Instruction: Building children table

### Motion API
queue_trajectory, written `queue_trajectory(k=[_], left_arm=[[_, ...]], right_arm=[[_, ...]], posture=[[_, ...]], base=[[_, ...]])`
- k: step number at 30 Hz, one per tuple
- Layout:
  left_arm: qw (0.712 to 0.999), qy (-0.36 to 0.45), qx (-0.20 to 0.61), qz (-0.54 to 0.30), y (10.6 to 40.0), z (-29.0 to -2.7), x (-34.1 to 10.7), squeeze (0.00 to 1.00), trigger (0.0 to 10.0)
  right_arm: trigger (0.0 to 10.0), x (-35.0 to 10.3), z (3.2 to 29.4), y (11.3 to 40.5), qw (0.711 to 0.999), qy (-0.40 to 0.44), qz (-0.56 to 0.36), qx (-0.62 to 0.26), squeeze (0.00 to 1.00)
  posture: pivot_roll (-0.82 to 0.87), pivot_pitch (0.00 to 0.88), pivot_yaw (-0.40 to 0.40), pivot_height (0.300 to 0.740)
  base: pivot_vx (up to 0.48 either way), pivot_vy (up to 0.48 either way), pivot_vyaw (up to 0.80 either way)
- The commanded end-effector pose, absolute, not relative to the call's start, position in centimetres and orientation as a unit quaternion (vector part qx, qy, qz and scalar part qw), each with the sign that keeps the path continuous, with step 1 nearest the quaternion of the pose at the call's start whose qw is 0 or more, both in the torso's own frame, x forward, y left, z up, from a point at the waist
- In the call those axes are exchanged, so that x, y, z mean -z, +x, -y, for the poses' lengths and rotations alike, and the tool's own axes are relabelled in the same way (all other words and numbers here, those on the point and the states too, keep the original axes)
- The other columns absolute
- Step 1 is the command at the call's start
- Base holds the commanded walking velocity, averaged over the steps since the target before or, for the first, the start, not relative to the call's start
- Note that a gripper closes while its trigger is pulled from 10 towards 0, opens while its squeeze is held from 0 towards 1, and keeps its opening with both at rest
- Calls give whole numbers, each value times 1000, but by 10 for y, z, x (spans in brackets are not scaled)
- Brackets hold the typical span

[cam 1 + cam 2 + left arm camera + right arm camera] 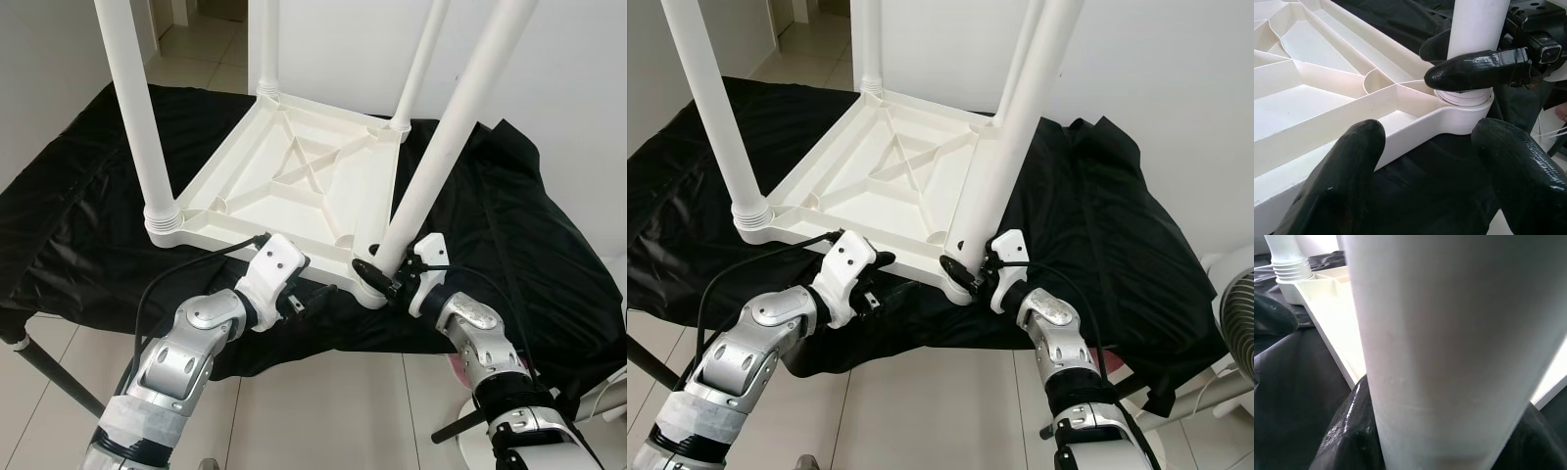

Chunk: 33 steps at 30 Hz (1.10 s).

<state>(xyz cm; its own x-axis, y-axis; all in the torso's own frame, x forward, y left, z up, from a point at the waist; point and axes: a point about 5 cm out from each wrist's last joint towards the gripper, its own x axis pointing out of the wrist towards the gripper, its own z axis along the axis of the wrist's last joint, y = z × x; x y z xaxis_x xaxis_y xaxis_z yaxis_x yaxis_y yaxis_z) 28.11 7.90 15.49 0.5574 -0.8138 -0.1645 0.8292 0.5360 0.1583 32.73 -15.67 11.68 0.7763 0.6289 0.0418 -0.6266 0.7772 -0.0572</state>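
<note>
A white plastic child's table [294, 176] lies upside down on a black cloth [88, 206], with its legs pointing up. My right gripper [377, 272] is shut on the near-right leg [441, 147] just above its socket at the tabletop's front corner. In the left wrist view one of its black fingers [1474, 66] wraps the leg [1476, 24]. That leg [1449, 357] also stands close between the fingers in the right wrist view. My left gripper [312, 294] is open, low at the table's front edge and left of that corner, holding nothing.
The near-left leg [142, 117] stands in its ribbed socket, and two more legs rise at the back. The cloth hangs over the support's front edge above a tiled floor [323, 411]. A fan [1239, 313] stands at the right. A white wall is behind.
</note>
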Motion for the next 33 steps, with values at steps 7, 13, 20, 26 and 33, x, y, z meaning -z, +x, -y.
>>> queue_trajectory(k=[7,13,20,26,33], left_arm=[[877,114,466,-40,278,-76,-151,0,10000],[876,113,468,-40,278,-75,-151,0,10000],[873,115,472,-39,278,-73,-151,0,10000],[872,114,474,-39,278,-72,-150,0,10000],[870,114,478,-42,276,-72,-149,0,10000]], right_arm=[[10000,-123,163,327,976,-20,58,-207,0],[10000,-127,159,325,983,-13,70,-170,0],[10000,-131,143,316,993,8,85,-78,0],[10000,-126,137,306,997,4,71,22,0],[10000,-129,123,294,996,21,85,35,0]], posture=[[60,30,-99,740],[54,25,-99,740],[49,15,-102,740],[47,13,-106,740],[45,12,-102,740]], base=[[0,0,0],[0,0,0],[0,0,0],[0,0,0],[0,0,0]])
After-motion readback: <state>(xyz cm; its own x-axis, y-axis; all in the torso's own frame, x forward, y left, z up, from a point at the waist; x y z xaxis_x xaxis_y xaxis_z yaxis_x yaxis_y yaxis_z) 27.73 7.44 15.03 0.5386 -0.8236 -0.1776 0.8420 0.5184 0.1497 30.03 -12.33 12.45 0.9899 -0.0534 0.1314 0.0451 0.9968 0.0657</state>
